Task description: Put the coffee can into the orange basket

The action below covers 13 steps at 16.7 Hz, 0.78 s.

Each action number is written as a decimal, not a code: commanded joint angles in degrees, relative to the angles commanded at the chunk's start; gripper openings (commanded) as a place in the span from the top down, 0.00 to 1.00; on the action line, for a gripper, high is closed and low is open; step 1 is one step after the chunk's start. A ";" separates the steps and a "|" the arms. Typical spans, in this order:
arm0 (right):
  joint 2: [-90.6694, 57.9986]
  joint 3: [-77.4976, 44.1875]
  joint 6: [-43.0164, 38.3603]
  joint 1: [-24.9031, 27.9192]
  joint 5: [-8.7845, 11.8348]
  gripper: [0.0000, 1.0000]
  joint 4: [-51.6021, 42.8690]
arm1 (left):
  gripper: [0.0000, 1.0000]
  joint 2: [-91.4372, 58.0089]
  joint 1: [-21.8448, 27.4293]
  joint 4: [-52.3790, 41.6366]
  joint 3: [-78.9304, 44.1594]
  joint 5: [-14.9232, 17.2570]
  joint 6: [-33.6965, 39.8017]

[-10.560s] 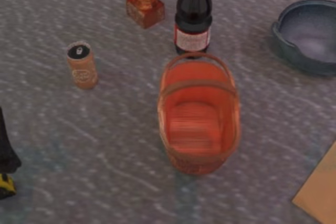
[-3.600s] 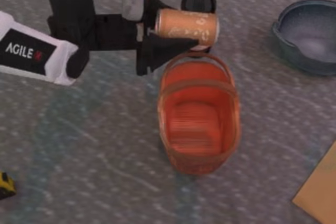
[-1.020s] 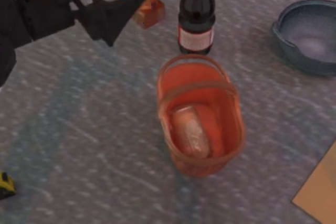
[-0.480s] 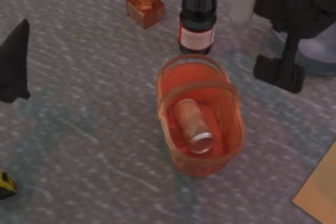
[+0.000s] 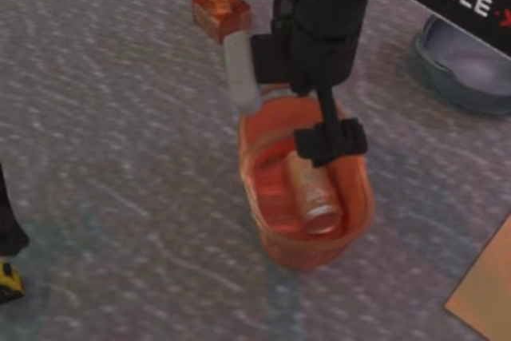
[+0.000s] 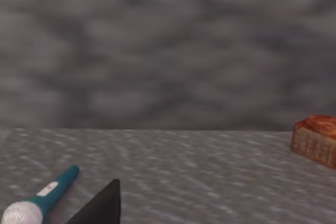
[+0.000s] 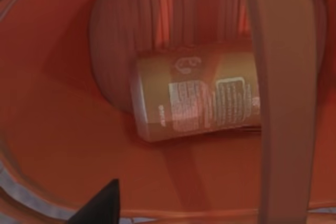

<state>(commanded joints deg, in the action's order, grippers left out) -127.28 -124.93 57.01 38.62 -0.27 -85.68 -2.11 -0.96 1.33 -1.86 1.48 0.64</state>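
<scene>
Orange woven oval basket (image 5: 267, 233) holding the small tan-orange cylindrical coffee can (image 5: 313, 193), right gripper (image 5: 330, 142) above it.

Nearest, the can lies on its side on the basket floor, label up in the right wrist view (image 7: 202, 100), so placement looks complete. The thin arched handle (image 7: 283, 93) crosses just over it; the right gripper is lowering into the basket toward the can, though whether its fingers are spread or closed cannot be told. Left gripper (image 5: 6, 233) parked at the table's left edge, fingers unreadable. Farther back: orange-brown block (image 5: 220, 11), blue-grey ceramic bowl (image 5: 459, 65).
</scene>
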 joint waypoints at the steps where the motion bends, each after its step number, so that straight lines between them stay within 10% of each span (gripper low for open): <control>1: -1.38 -1.32 0.66 0.47 0.02 0.00 -0.98 | 0.00 1.26 -0.11 -0.78 1.08 -0.86 -0.36; 13: -1.49 3.30 1.11 0.83 0.05 0.00 2.99 | 0.00 2.11 -0.19 -1.33 1.86 -1.48 -0.64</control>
<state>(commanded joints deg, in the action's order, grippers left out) -128.77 -121.63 58.12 39.45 -0.22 -82.69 0.00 -1.15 0.00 0.00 0.00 0.00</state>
